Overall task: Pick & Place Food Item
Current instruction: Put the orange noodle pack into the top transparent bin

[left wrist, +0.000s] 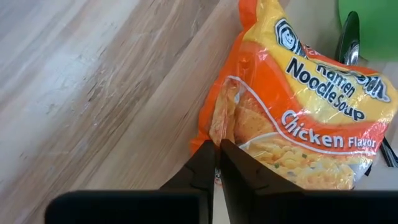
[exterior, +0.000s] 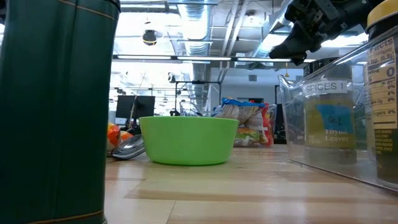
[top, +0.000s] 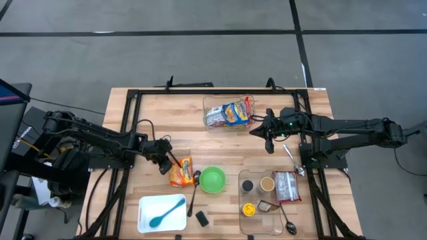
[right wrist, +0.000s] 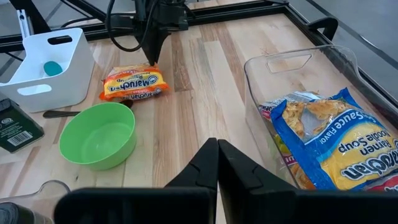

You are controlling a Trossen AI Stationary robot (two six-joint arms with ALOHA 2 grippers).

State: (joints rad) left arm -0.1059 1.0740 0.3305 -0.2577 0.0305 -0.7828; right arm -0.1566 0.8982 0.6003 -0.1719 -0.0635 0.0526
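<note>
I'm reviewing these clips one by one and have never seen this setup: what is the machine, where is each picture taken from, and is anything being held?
Two dark robot arms work at a wooden table. One picture looks straight down, one looks level across the tabletop, and one comes from each arm's wrist. The left gripper has its jaws shut on the edge of an orange ramen packet, which lies beside a green bowl. The right gripper hangs shut and empty near a clear bin holding more noodle packets. A white tray with a blue spoon sits at the table's edge.
</note>
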